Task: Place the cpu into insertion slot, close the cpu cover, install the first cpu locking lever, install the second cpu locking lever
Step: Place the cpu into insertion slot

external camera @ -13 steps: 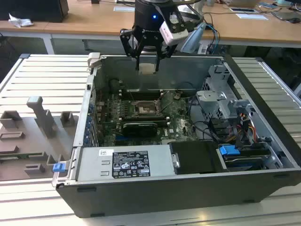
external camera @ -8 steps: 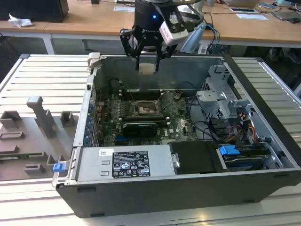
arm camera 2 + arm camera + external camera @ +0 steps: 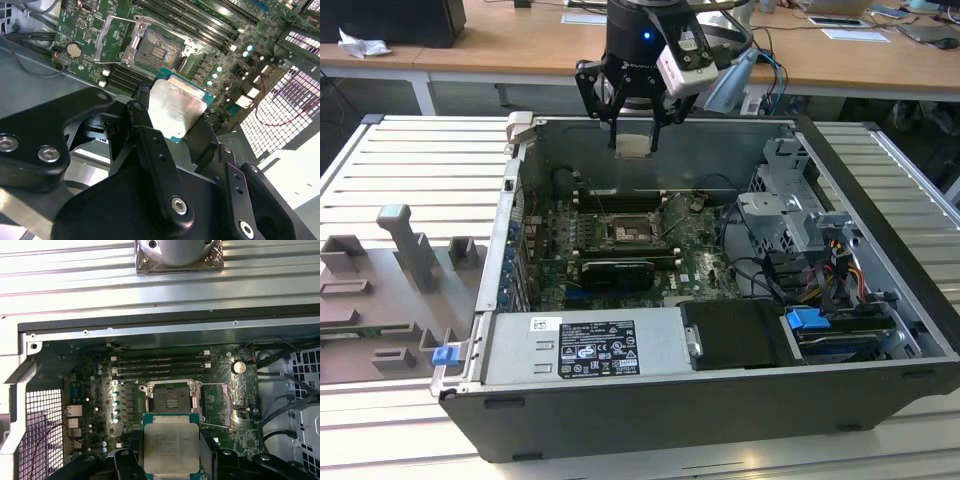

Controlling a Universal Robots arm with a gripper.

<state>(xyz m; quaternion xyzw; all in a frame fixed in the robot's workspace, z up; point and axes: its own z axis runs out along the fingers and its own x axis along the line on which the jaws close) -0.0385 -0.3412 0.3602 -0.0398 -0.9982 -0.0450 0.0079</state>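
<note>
The jaws are closed on the cpu [image 3: 171, 447] and hold it by two opposite edges, flat, with its pale metal top toward the cameras on the wrist. In the exterior view the chip hangs well above the insertion slot [image 3: 171, 401], about at the level of the upper rim of the computer case [image 3: 720, 400], and it touches nothing else.

The insertion slot itself is bare: its dark square with the field of contacts is visible in both wrist views, and no chip sits in it. The cpu cover [image 3: 135, 40] is swung open and stands up at one side of the slot, so the way down is free. I cannot tell the locking levers apart from the thin metal frame of the cover, but with the cover raised I judge that they are released.

Beside the slot run the long black memory slots [image 3: 160, 365], and the green circuit board [image 3: 100, 390] lies all around it. The case stands on a slatted metal worktop [image 3: 410, 160].

By my judgement the task is in its first step: the chip is picked up and carried over the slot, but not yet placed. The cover and both levers are still open work.
</note>
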